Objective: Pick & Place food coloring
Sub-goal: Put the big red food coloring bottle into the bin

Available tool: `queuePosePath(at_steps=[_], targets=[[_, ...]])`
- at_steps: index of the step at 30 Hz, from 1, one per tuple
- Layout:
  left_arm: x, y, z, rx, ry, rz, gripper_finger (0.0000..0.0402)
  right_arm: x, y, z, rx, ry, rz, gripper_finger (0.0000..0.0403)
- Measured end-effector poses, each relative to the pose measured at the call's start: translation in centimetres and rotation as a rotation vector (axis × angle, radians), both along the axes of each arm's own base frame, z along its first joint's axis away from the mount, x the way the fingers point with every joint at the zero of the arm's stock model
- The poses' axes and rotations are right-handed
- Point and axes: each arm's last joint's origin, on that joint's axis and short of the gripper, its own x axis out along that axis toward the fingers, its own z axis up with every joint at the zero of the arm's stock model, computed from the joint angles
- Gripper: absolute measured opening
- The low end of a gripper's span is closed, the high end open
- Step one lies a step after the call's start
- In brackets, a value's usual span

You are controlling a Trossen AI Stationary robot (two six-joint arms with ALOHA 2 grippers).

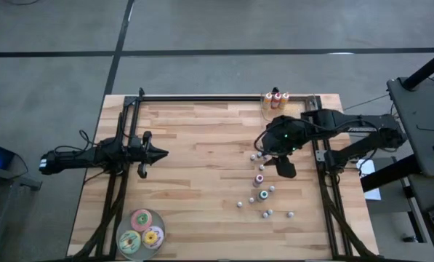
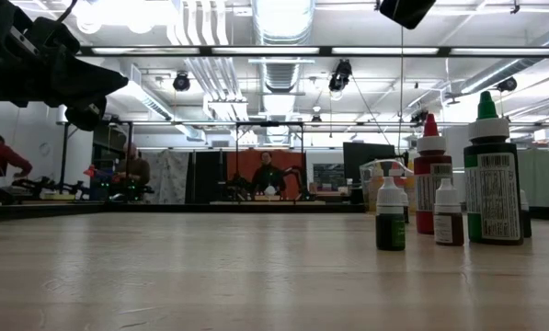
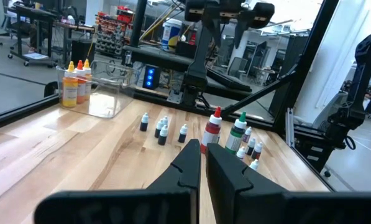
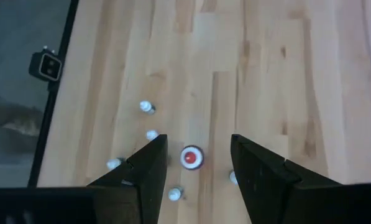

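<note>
Several small food coloring bottles [image 1: 262, 186] stand scattered on the wooden table's right half; a larger red-capped one [image 4: 192, 157] and a green one [image 2: 493, 175] are among them. My right gripper [image 4: 197, 143] hangs open high above them with nothing between its fingers; the red cap shows far below the gap. In the high view it is over the cluster [image 1: 283, 167]. Three more bottles [image 1: 277, 96] stand in a clear box [image 3: 107, 93] at the far edge. My left gripper [image 1: 161, 153] waits shut and level over the table's left half, holding nothing.
Three flat round discs [image 1: 141, 231], pink, green and yellow, lie near the front left corner. Black frame rails [image 1: 322, 175] run along both sides and the far edge. Bare wood [image 1: 202, 175] lies between the arms. People sit in the room behind.
</note>
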Motion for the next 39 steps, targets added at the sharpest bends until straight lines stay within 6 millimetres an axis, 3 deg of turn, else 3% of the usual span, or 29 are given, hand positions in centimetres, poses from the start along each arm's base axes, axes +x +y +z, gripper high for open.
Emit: queuePosePath(at_steps=[13,25,32,39], targets=[[0.0,0.0,0.0,0.000,0.000,0.000,0.0000,0.9,2.0,-1.1,-0.033,0.099,0.061,0.0175],[0.0,0.0,0.0,0.000,0.000,0.000,0.0000,1.4,3.0,-1.9,-0.054,0.137,0.081,0.0259],[0.0,0.0,0.0,0.000,0.000,0.000,0.0000,2.8,3.3,-3.5,-0.100,0.195,0.124,0.0283],[0.0,0.0,0.0,0.000,0.000,0.000,0.0000,3.7,3.3,-6.1,-0.187,0.274,0.172,0.0278]])
